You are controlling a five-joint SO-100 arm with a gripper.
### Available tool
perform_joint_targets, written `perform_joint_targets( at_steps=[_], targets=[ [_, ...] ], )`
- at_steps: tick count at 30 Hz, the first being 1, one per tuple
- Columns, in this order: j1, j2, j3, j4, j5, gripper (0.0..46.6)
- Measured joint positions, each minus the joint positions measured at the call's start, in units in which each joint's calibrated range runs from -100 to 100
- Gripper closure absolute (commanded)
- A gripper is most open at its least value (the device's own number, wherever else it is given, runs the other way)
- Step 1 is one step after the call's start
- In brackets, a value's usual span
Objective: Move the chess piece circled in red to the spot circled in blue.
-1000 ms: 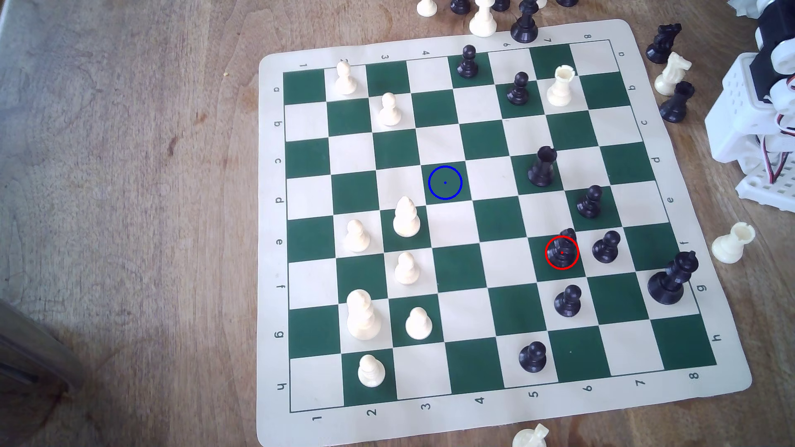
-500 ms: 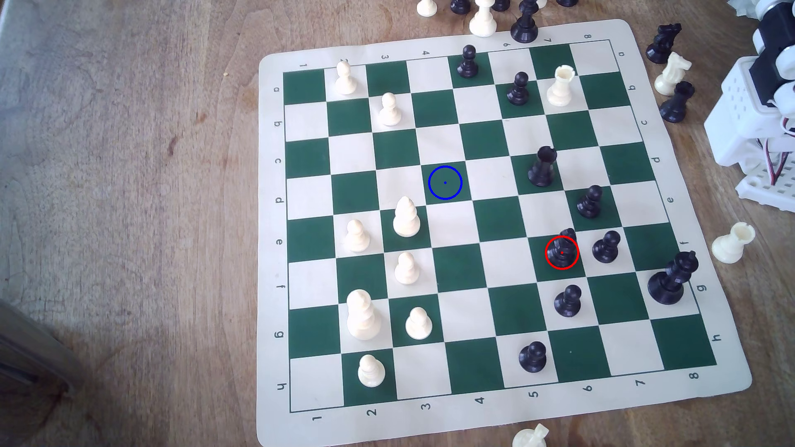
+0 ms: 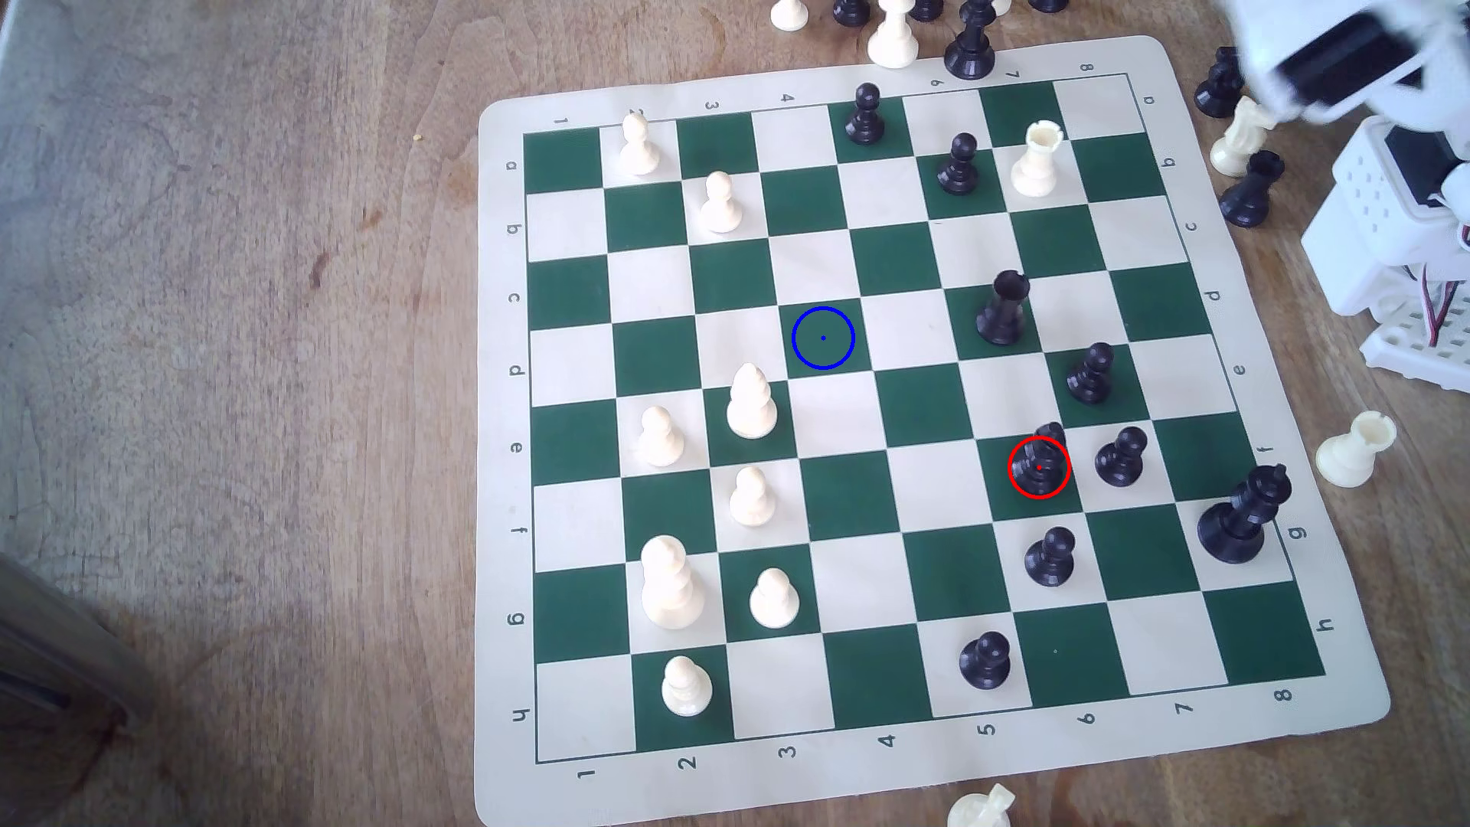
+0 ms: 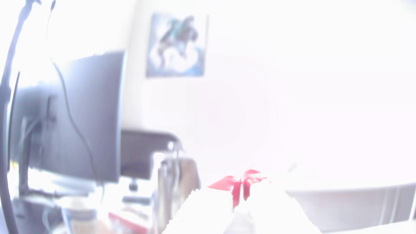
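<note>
Worn wooden table (image 3: 239, 318) carries a green-and-cream chess mat (image 3: 1241, 720), lying flat. Off the mat, directly on the wood: a white rook (image 3: 1352, 449) and black rook (image 3: 1253, 189) at the exterior view's right

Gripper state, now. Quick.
Gripper: red-tipped fingers together, nothing between them, the wrist view is washed out, but the gripper is shut. Bishop untouched on its square.

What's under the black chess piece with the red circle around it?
The black bishop stands on a dark green square of the chessboard. Its base covers the square's middle, so that part cannot be seen.
</note>
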Motion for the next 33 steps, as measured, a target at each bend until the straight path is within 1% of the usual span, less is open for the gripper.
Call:
perform_joint_targets(
  at_steps=[3,4,6,9,12,13,15,16,17,20,21,22,24,25,26,28,30,33],
  targets=[
    [-1.0,0.3,-0.2,8.8,-0.2,46.4],
    [-1.2,0.3,-0.6,16.4,-0.2,46.4],
    [-1.3,0.3,-0.8,21.8,-0.2,46.4],
    [-2.3,0.6,-4.8,34.2,-0.2,46.4],
    [-4.7,4.1,-11.9,45.2,-0.3,46.1],
    [-6.2,7.7,-17.2,51.0,-0.8,44.8],
    [-7.5,10.5,-21.2,55.0,-1.5,42.4],
    [-8.5,12.4,-23.9,57.3,-2.1,40.4],
    [-10.3,18.1,-29.5,60.7,-3.0,39.6],
    [-12.7,27.3,-36.2,63.4,-4.5,38.4],
    [-13.6,30.0,-37.8,63.5,-4.9,37.0],
    [-15.0,35.7,-40.3,63.5,-5.6,36.2],
    [-15.9,40.2,-41.6,63.5,-6.2,35.9],
    [-16.5,42.5,-42.3,63.5,-6.3,35.2],
    [-17.6,47.7,-43.3,62.8,-6.4,34.3],
    [-17.2,51.9,-43.6,62.2,-6.4,32.8],
    [-17.3,55.6,-44.2,61.9,-6.3,32.2],
    [-17.9,55.9,-44.2,61.9,-6.3,31.8]
  ],
)
